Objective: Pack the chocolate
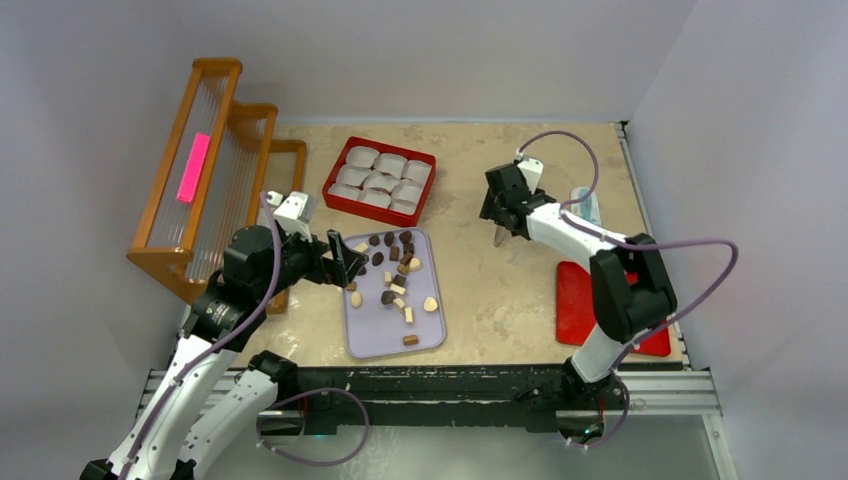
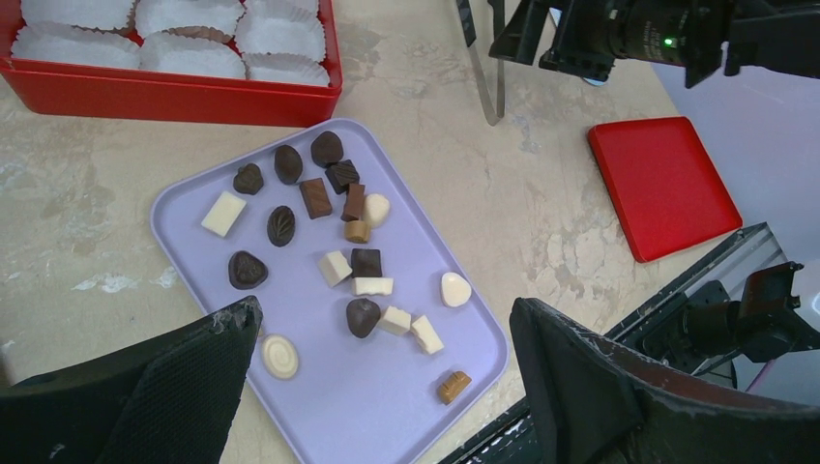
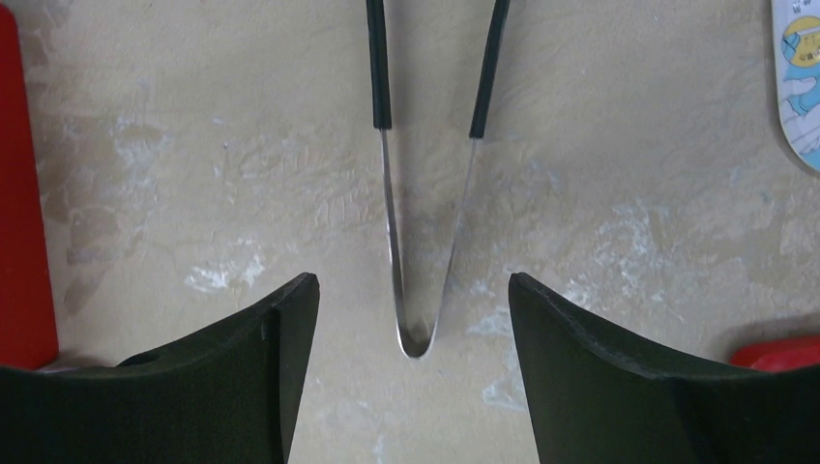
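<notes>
Looks like the tool-pickup step, packing itself not begun. Lilac tray [image 2: 358, 411] right under and ahead of the left gripper [image 2: 385, 309], fingers spread wide, holding nothing. Red box [image 2: 174, 97] of white paper cups [image 2: 189, 56] just beyond that tray from the left gripper, no piece seen in any cup in view. Black-handled tongs [image 3: 392, 242] apparently lying on the table [image 3: 629, 145], bend end sitting between the fingers of the right gripper [image 3: 411, 280]. Jaws apart either side of the bend, no contact visible, nothing gripped. Next, by my read: close on the tongs near the bend without squeezing the arms together, lift, carry to the tray well off to that gripper's left. Then the chocolate [image 2: 363, 261]: all on the tray below the left gripper, loose and scattered, mostly toward the box. Dark brown, light brown and cream-white bits; hearts, ovals, blocks, one swirled disc close by a left-gripper finger.
</notes>
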`<action>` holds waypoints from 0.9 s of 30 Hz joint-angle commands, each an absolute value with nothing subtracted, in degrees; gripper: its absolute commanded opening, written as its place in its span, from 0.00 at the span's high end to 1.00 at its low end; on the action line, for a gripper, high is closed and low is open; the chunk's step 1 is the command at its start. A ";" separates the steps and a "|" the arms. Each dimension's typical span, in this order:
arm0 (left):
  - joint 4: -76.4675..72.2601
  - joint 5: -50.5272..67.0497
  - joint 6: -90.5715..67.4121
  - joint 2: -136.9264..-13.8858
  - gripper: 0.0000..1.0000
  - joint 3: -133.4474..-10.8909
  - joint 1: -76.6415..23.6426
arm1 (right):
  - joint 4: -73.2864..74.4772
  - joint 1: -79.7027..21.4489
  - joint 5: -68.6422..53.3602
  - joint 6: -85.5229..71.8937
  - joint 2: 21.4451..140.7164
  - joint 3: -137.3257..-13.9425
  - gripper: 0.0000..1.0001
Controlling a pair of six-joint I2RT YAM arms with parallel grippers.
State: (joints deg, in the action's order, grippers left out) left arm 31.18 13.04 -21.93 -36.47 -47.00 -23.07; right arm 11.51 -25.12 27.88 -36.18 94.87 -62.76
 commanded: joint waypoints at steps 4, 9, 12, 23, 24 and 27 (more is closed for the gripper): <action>30.41 11.31 -22.35 -35.47 0.00 -46.81 -23.88 | 11.01 -25.24 34.05 -37.63 103.38 -71.18 0.28; 30.57 10.77 -22.40 -35.27 0.00 -46.80 -23.99 | 11.79 -25.14 34.79 -38.03 107.07 -72.79 0.29; 30.59 10.64 -22.33 -35.11 0.00 -46.77 -24.08 | 12.15 -25.01 36.15 -38.50 108.17 -72.87 0.28; 30.76 9.92 -22.41 -34.91 0.00 -46.80 -24.04 | 7.87 -22.58 32.84 -36.80 110.64 -71.38 0.30; 30.76 9.89 -22.41 -34.89 0.00 -46.81 -24.08 | 6.82 -22.17 31.74 -36.60 110.72 -70.91 0.32; 30.76 9.81 -22.41 -34.93 0.00 -46.81 -24.08 | 4.97 -21.41 30.34 -36.37 111.15 -70.19 0.33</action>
